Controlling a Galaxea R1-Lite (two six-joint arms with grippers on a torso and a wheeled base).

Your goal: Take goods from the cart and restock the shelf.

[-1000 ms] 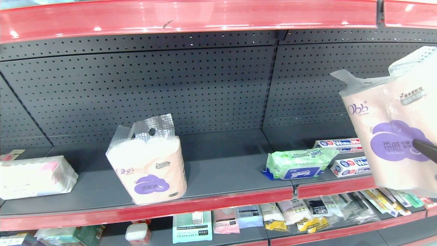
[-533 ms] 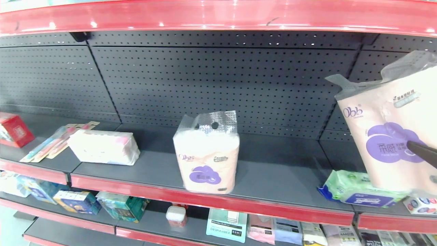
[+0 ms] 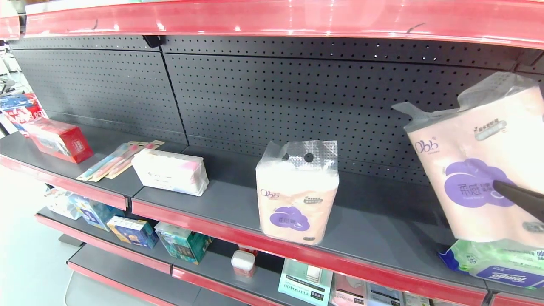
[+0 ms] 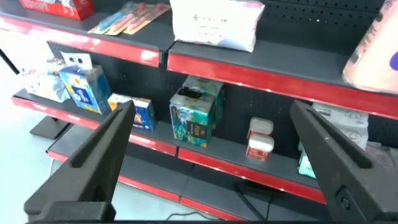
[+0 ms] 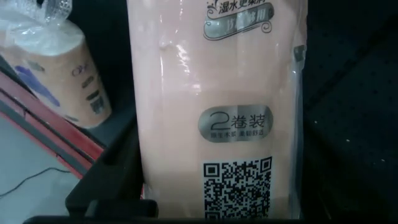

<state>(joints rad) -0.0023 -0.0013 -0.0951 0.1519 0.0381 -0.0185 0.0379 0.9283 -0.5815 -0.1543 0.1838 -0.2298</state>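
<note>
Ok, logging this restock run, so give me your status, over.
Right pincer shut on tissue pack, held up at shelf right side. Left pincer open, empty. Wet wipes pack lies below held pack.

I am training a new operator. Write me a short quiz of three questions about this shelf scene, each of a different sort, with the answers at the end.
1. True or false: the left claw is open and empty.
2. What does the right claw grip? A) a glass bottle B) a pink tissue pack C) a metal can
3. In the head view, how many packs of that same kind stand on the shelf?
Key: 1 true. 2 B. 3 one: the standing pack, upright near the shelf's front edge.
</note>
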